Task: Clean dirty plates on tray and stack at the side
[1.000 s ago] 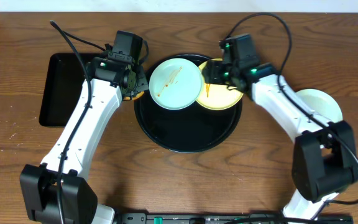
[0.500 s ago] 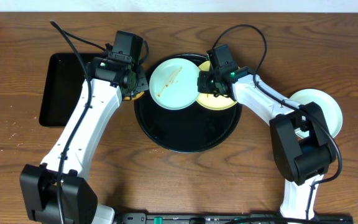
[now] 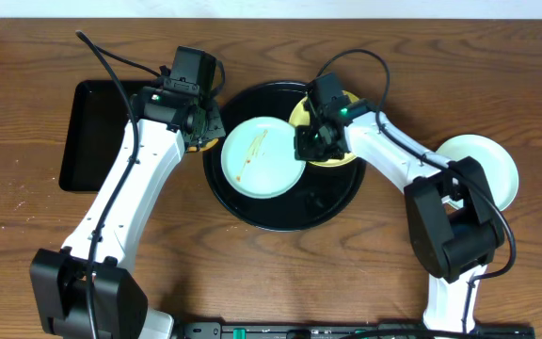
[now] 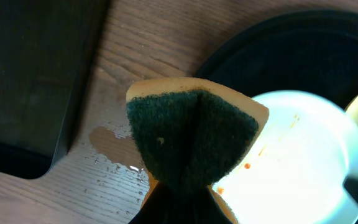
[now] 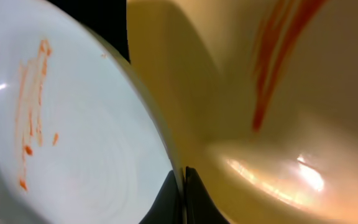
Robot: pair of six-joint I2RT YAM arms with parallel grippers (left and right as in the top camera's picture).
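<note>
Right end effector (image 3: 308,148) pinches the pale blue plate (image 3: 262,158) at 3 o'clock; left end effector (image 3: 207,128) clamps a sponge (image 4: 191,134). A steadily held plate suits scrubbing.

Smeared blue plate (image 3: 262,157) and yellow plate (image 3: 297,115), seemingly overlapping, on black tray (image 3: 280,212).

Brown wood-grain table (image 3: 26,235)

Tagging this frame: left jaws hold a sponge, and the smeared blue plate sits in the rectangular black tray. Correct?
Not quite. The overhead view shows the smeared blue plate sitting in the round black tray, not the rectangular one. The sponge part is right.
</note>
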